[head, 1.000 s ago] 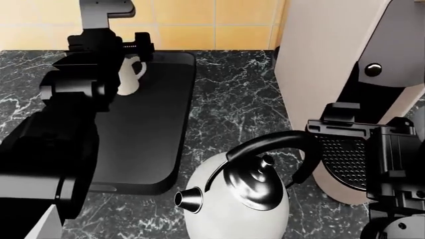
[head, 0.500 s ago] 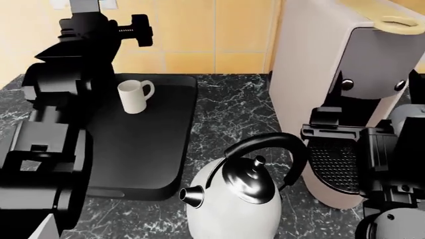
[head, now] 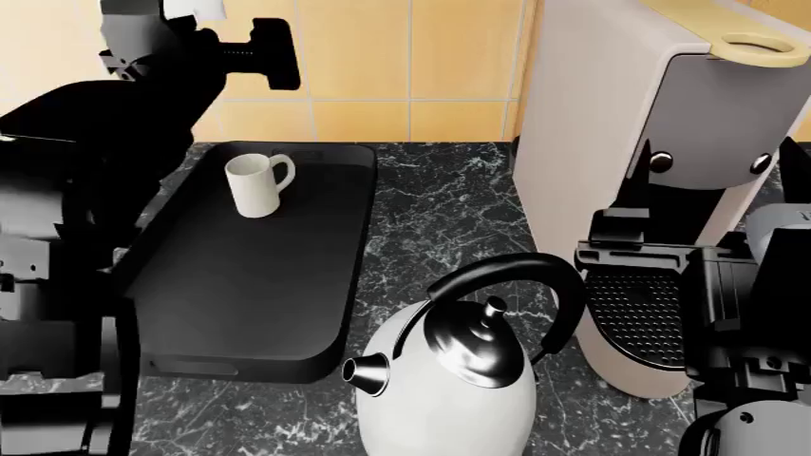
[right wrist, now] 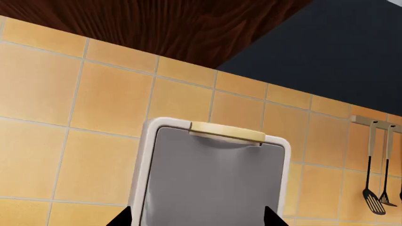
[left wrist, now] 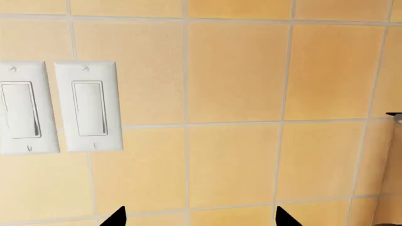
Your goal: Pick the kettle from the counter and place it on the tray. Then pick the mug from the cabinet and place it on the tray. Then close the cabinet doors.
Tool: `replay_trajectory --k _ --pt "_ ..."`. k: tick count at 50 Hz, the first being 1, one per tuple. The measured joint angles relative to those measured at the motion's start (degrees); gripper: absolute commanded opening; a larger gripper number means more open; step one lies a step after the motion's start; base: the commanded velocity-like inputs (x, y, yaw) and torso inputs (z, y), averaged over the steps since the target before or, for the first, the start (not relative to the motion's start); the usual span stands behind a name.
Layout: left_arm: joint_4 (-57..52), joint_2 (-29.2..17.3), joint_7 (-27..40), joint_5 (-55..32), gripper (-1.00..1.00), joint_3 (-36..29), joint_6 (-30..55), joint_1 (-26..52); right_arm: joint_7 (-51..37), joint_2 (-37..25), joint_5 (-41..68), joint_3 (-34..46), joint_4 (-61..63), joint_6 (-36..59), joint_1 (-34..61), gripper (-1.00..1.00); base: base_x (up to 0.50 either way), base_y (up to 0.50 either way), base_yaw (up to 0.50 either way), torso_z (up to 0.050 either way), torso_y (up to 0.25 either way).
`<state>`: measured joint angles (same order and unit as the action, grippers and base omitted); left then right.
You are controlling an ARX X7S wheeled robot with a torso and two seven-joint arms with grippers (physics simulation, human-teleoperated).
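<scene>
The white kettle (head: 450,385) with its black arched handle stands on the dark marble counter (head: 443,218), just right of the black tray (head: 254,285). The cream mug (head: 257,183) stands upright on the tray's far part, with nothing touching it. My left arm (head: 76,142) is raised at the left, above the tray. The left gripper (left wrist: 199,219) is open and empty, facing the tiled wall. My right arm (head: 747,323) is low at the right, beside the kettle. The right gripper (right wrist: 197,219) is open and empty, facing the coffee machine.
A tall beige coffee machine (head: 621,142) stands right of the kettle, close to the right arm; it also shows in the right wrist view (right wrist: 213,174). Two light switches (left wrist: 60,106) are on the tiled wall. A dark wood cabinet underside (right wrist: 188,28) and hanging utensils (right wrist: 372,197) are above.
My left arm has risen from the mug toward the wall, leaving the mug standing free on the tray. The head view has lifted. The kettle has not moved.
</scene>
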<state>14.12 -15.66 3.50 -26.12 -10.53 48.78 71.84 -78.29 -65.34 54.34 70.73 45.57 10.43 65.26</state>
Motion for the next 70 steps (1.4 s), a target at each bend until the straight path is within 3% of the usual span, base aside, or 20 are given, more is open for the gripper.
replay_trajectory --k 19,38,52,70 --pt "-40.2 -13.6 -10.4 -26.1 1.0 11.1 18.8 -14.4 -0.6 -0.5 -0.4 -0.2 1.0 -0.1 -0.8 1.0 0.0 0.0 0.0 0.0 0.0" --pt "-54.7 -22.7 -12.6 -48.7 1.0 21.2 27.4 -19.9 -0.9 -0.3 -0.3 -0.6 1.5 0.6 -0.9 1.0 0.0 0.0 0.0 0.0 0.0" --pt "-58.9 -24.4 -11.8 -56.6 1.0 22.3 28.7 -21.7 -1.1 -0.1 -0.5 -0.8 1.8 1.0 -1.1 1.0 0.0 0.0 0.0 0.0 0.0" --pt "-61.5 -21.0 -11.3 -58.4 1.0 16.7 28.9 -21.4 -0.9 -0.3 -1.3 -1.1 1.5 0.1 -2.2 1.0 0.0 0.0 0.0 0.0 0.0"
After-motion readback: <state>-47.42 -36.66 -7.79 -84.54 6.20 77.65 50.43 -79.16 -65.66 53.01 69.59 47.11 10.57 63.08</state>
